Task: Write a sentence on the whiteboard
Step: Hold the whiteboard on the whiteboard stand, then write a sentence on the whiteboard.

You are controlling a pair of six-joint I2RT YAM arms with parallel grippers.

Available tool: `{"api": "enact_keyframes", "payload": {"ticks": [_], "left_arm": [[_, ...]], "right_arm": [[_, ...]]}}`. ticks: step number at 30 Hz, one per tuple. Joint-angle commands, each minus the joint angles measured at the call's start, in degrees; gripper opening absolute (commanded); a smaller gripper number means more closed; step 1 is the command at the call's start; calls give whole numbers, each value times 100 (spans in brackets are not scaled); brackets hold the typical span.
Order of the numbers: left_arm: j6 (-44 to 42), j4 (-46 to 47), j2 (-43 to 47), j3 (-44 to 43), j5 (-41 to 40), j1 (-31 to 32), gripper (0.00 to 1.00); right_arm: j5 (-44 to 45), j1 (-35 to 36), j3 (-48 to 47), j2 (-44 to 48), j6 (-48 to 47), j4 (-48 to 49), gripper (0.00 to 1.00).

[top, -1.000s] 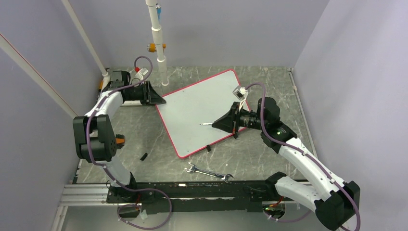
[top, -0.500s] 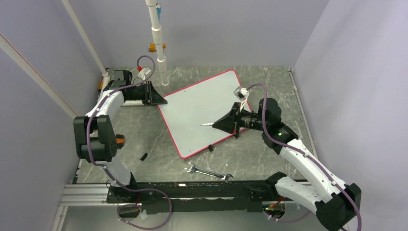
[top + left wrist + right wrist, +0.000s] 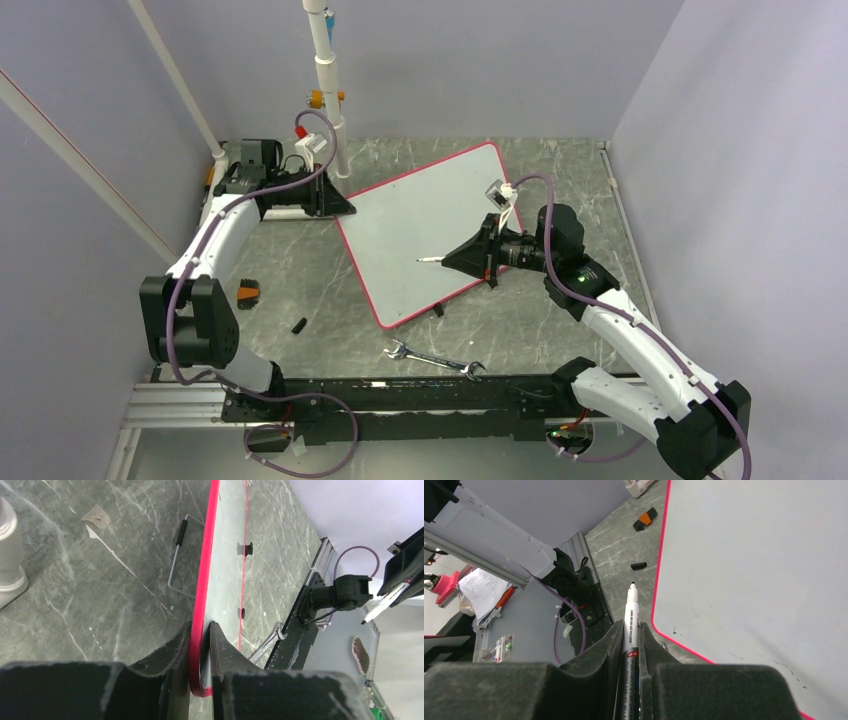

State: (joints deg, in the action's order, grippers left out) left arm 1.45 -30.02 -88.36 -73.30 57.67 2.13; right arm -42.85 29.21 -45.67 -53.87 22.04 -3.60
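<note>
Standing by the rig: nearest the arm bases, a silver open-ended metal wrench (image 3: 433, 358) is lying on the grey marble-look tabletop (image 3: 300, 270), near the board's closest corner. Past that, the right gripper (image 3: 630, 626) is clamping an uncapped white-barrelled marker with a black tip (image 3: 630, 605). The tip is pointing left over the large flat white whiteboard with the thin red-pink rim (image 3: 410, 220), and I can't tell if it's touching. The board is sitting skewed mid-table, and its face is looking blank to me. At its far-left corner the left gripper (image 3: 201, 630) is pinching the rim, one finger each side.

My guess is it's light, stiff and thin with a slick face, so it's going to skate or pivot under pen pressure unless that corner pinch is gripping firmly. The rim is the sensible place to grab it, not the writing surface.
</note>
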Motion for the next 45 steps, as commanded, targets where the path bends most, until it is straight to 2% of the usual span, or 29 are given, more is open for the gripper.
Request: {"api": "enact_keyframes", "payload": {"ticks": [1, 9, 20, 35, 45], "left_arm": [[-400, 26, 520, 130, -609, 198, 0], [-418, -179, 997, 67, -1633, 602, 0], [-338, 131, 1033, 269, -1783, 795, 0], [-303, 86, 1042, 295, -2204, 798, 0], [-399, 20, 1005, 281, -2275, 797, 0]], "right_arm": [[110, -12, -73, 123, -135, 33, 0], [272, -12, -130, 123, -183, 0, 0], [629, 13, -143, 121, -294, 15, 0], [2504, 1159, -408, -354, -1167, 630, 0], [3357, 1577, -380, -460, -1705, 1068, 0]]}}
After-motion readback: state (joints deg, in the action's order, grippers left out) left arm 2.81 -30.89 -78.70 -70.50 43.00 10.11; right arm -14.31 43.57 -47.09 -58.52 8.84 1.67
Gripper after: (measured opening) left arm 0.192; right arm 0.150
